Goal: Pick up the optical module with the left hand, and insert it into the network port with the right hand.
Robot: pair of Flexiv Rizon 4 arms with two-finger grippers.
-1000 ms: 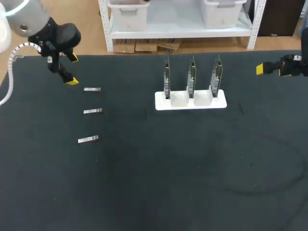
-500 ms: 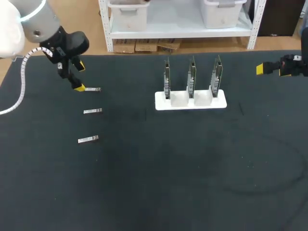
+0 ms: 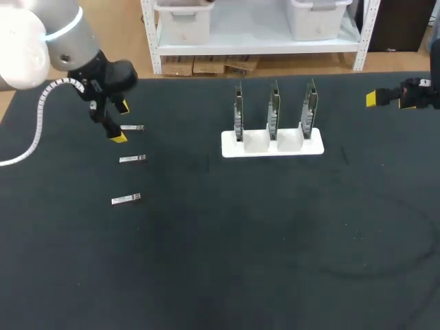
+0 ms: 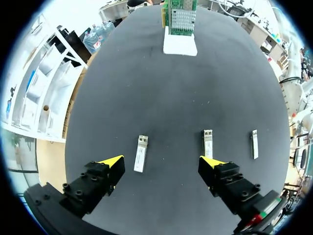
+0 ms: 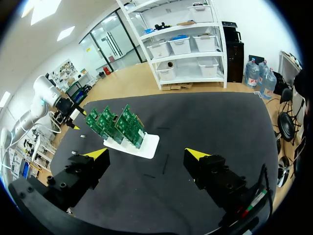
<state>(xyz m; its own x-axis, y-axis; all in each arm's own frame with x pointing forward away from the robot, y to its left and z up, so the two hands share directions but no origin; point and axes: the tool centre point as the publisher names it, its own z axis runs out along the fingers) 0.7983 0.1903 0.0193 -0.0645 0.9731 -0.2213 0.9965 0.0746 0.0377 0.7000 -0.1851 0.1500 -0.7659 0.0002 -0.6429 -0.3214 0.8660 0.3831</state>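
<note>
- Head view: left fingers spread, empty, just beside the farthest of three optical modules lying on the dark surface. Right fingers at the far right edge.
- Left wrist view: one module lies between the spread tips; two lie beside it.
- Right wrist view: fingers spread, empty; network cards upright in a white holder ahead.

Black table, 3 silver optical modules in a column, white stand holding 3 upright boards
</note>
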